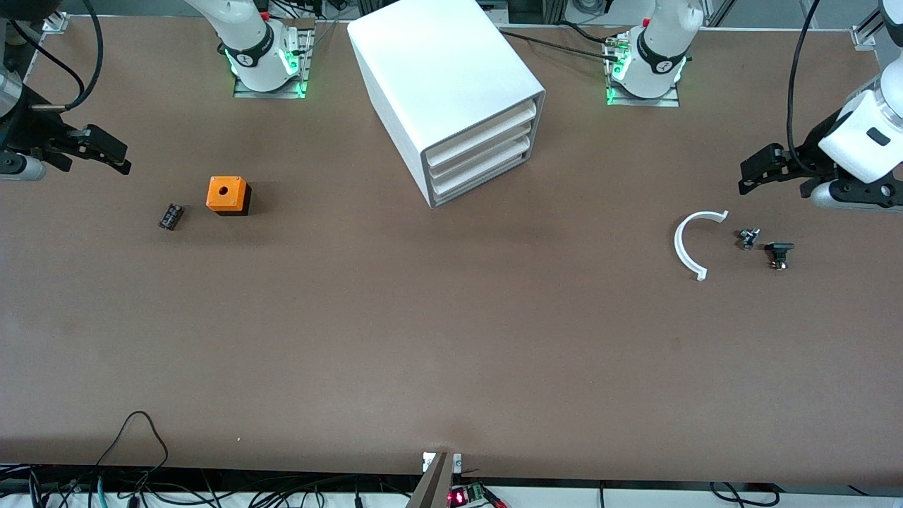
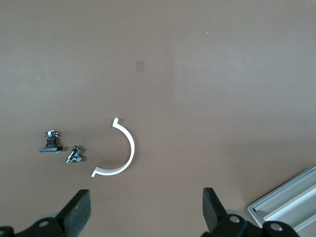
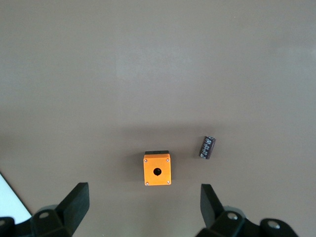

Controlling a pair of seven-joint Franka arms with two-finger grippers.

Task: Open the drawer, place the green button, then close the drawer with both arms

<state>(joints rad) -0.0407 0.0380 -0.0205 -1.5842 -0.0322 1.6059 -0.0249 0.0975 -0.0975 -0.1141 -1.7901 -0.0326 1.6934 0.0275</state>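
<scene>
The big white cabinet [image 1: 444,77] stands on the brown table [image 1: 423,339], in the middle, between the two arm bases. Its three drawers are all pushed in. The drawer [image 1: 480,180] at the bottom is shut too. A corner of the cabinet also shows in the left wrist view [image 2: 291,207].

The left gripper [image 1: 751,175] hangs over the table at the left arm's end, well apart from the drawer. Its jaws are spread wide and hold nothing [image 2: 147,212]. On the table near it lie a white half ring [image 1: 688,243] [image 2: 121,148], a tiny silver part [image 1: 749,238] [image 2: 75,155] and a small black part with a wide base [image 1: 778,254] [image 2: 51,142]. The two small parts lie just beside each other, and the silver one is between the ring and the black one. I cannot tell which of them is the button. None of them touches the jaws.

The right gripper [image 1: 116,159] hangs over the table at the right arm's end. Its jaws are also wide apart and hold nothing [image 3: 144,207]. Near it on the table sit an orange cube with a hole [image 1: 227,195] [image 3: 157,169] and a little dark block [image 1: 171,216] [image 3: 208,147]. The block lies beside the cube, a bit nearer to the front camera.
</scene>
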